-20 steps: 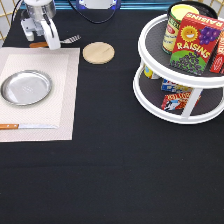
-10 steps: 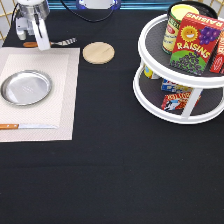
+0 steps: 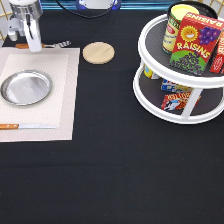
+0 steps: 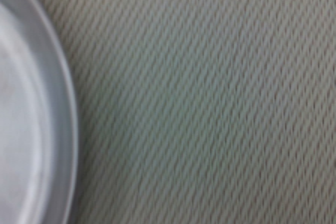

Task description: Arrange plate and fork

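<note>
At the exterior view's top left, the gripper (image 3: 34,46) holds the fork (image 3: 47,45); its fingers are closed on it; the plate (image 3: 26,87) sits on the placemat (image 3: 62,100)

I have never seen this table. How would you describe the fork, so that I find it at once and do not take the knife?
Find the pale placemat at the exterior view's left, with the round silver plate on it. The fork is just beyond the mat's top edge, held in the gripper. It has short silver tines and a wooden handle, while the knife lies near the mat's bottom edge with a long flat blade.
</note>
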Motion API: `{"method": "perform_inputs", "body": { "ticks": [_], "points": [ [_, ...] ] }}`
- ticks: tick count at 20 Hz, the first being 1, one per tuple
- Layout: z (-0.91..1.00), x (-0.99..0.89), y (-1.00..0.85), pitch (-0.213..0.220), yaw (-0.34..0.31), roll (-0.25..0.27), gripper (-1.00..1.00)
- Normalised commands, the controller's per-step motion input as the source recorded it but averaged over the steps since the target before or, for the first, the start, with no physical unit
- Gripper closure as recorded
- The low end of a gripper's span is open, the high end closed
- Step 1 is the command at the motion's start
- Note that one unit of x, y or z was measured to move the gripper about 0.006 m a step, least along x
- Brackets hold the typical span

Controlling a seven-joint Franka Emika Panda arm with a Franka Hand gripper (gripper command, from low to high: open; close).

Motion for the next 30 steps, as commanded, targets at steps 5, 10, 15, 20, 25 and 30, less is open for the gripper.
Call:
{"method": "perform_inputs", "body": {
  "ticks": [5,10,15,20,25,30],
  "points": [
    [-0.42,-0.01,-0.37,0.042,-0.190,0.007,1.00],
    [-0.16,0.00,-0.02,0.052,-0.207,0.000,1.00],
    [-0.08,0.00,-0.02,0.045,-0.166,0.000,1.00],
    [-0.06,0.00,-0.08,0.045,-0.076,0.000,-1.00],
    [0.35,-0.02,-0.01,0.050,-0.028,0.000,-1.00],
    [0.74,-0.02,0.01,0.026,0.004,0.000,-1.00]
  ]
}}
